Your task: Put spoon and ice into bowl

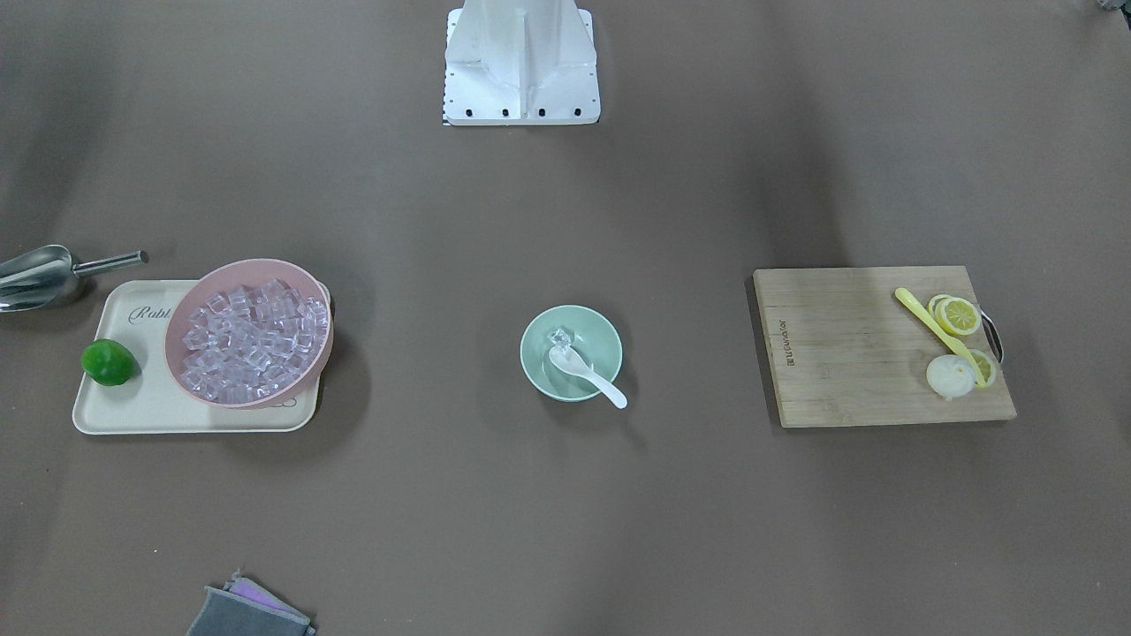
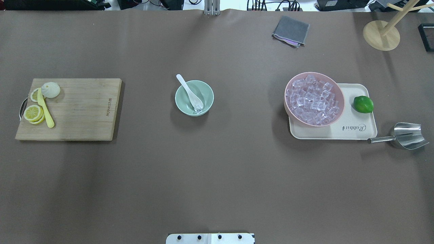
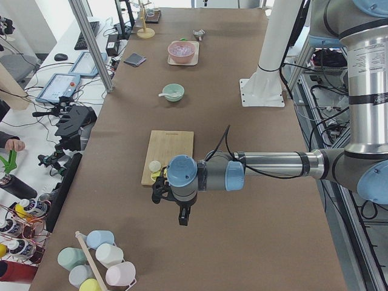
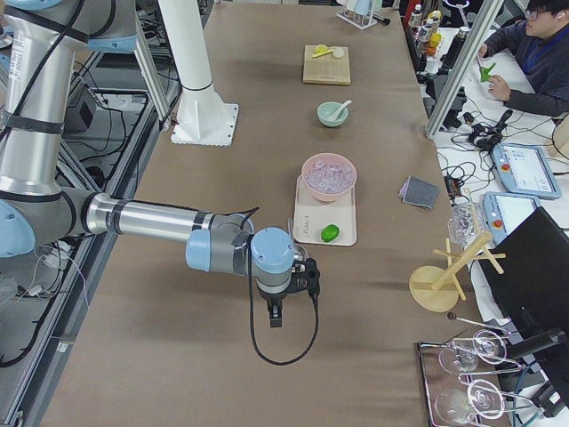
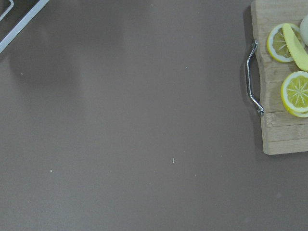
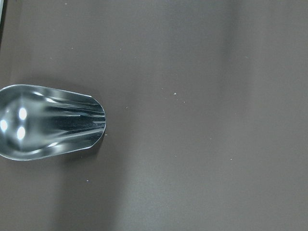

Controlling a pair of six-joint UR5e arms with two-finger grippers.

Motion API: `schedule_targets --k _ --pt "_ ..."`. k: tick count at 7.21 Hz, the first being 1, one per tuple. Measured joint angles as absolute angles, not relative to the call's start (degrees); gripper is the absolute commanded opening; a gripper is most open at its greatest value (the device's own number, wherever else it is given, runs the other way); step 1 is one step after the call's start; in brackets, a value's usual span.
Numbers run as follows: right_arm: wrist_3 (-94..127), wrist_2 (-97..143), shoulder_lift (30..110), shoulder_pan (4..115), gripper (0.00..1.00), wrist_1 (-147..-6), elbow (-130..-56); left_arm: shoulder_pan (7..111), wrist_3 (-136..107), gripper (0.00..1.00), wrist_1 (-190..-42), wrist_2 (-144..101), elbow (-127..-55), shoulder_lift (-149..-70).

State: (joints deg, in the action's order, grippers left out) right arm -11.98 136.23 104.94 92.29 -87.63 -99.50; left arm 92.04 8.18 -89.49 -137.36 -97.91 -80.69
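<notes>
**Spoon (image 1: 588, 373) and ice cube (image 1: 560, 337) both lie in the green bowl (image 1: 603, 332)**

We see the green bowl at the middle of the table (image 1: 565, 512), well away from every edge. The white spoon lies in it with its scoop down in the hollow and its short handle propped over the rim. A clear ice cube sits at the scoop; whether it rests in the scoop or just beside it we cannot tell from here. We judge the task done.

The spoon looks glazed, stiff and light. It is slick and would chip if dropped, so we would take hold of it by the handle where it clears the rim. The cube is small, glassy and slippery, and better scooped than pinched. The bowl is smooth and plain, with a thin rim.

Toward the table end on the robot's right, a pink bowl (image 1: 256, 264) heaped with cubes stands on a cream tray (image 1: 141, 411). A steel scoop (image 1: 35, 276) lies nearer that end.

The left gripper (image 3: 183, 215) hangs above the table at the robot's left end, beyond the wooden cutting board (image 1: 848, 353). The right gripper (image 4: 276, 317) hangs at the opposite end, by the scoop. Only the side views show either gripper, so we cannot tell how their jaws stand.
</notes>
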Motion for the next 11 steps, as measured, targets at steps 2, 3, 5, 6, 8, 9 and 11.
schedule_targets --k 2,3,5,6,8,9,11 --pt "-12.0 136.5 105.1 92.3 1.0 -87.6 -99.5 92.0 8.2 0.99 -89.6 -136.4 -98.0 -80.7" --pt "-12.0 136.7 105.2 92.3 1.0 -87.6 -99.4 92.0 8.2 0.99 -89.6 -136.3 -98.0 -80.7" --pt "-12.0 137.9 105.3 92.3 1.0 -87.6 -99.1 92.0 8.2 0.99 -89.6 -136.2 -98.0 -80.8" --pt "-12.0 138.3 105.3 92.3 1.0 -87.6 -99.0 92.0 8.2 0.99 -89.6 -136.2 -98.0 -80.8" --pt "-12.0 138.7 105.3 92.3 1.0 -87.6 -98.9 92.0 8.3 0.99 -89.6 -136.2 -98.0 -80.8" --pt "-12.0 138.9 105.3 92.3 1.0 -87.6 -98.9 92.0 8.3 0.99 -89.6 -136.2 -98.0 -80.8" --pt "-12.1 139.6 105.4 92.3 1.0 -87.6 -98.8 92.0 8.3 0.99 -89.6 -136.2 -98.1 -80.8"
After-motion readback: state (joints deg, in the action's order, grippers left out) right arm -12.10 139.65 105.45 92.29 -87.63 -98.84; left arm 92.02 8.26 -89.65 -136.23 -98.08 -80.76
